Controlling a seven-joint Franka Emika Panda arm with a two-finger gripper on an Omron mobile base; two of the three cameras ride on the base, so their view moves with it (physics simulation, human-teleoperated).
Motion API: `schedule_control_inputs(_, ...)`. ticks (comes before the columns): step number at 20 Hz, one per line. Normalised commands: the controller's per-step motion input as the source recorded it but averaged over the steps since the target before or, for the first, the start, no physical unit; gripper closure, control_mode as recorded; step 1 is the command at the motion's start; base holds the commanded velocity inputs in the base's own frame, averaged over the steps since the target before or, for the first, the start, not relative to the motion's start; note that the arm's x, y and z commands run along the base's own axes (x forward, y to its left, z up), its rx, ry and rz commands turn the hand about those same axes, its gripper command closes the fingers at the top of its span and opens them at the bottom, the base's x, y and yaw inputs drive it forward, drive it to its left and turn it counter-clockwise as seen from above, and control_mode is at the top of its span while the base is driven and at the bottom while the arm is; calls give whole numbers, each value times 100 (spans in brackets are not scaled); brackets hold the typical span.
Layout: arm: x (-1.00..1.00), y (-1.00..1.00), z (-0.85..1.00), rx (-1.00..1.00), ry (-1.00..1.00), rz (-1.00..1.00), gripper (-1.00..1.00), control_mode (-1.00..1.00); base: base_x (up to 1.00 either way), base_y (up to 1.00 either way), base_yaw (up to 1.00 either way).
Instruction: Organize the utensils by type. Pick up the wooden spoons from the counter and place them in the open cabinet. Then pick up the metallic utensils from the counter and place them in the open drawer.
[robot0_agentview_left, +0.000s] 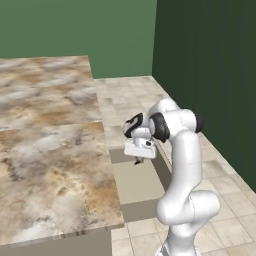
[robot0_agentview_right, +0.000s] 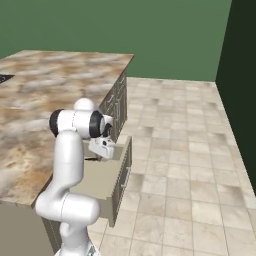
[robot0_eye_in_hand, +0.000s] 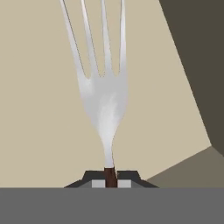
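Left base view: gripper hanging low over the open drawer, just off the edge of the counter. Something small and dark poking down below the fingers, too small here to name. Drawer floor bare and beige wherever visible, nothing lying in it. No utensils visible on the marbled top in this stretch.

Right base view: same hand poised above the drawer, which stands pulled out from the cabinet front. Contents partly screened by the arm; the visible floor looks empty. Grip hard to read from this side.

Hand view: fork, silvery head with four tines and a thin dark-brown handle, pinched by that handle between the two fingertips, jaws pressed tight on it. Tines pointing away from the hand toward the plain beige drawer floor, with the darker taupe rim at the right. Fork apparently not yet touching the floor.

Judged step: second half of the task, placing a metallic utensil in the drawer. Next move likely calls for lowering a little, staying inside the rim, then spreading the jaws to release.
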Motion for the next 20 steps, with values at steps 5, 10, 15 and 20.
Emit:
schedule_control_inputs(5, 9, 33, -41, -1, 14, 0, 100, -100, 0, 0, 0)
schedule_control_inputs(10, 11, 0, -54, -3, 13, 0, 100, -100, 0, 0, 0)
schedule_control_inputs(15, 19, -4, -33, -2, 3, 4, 100, -100, 0, 0, 0)
schedule_control_inputs(20, 32, 0, -17, 0, 0, 6, 100, -100, 0, 0, 0)
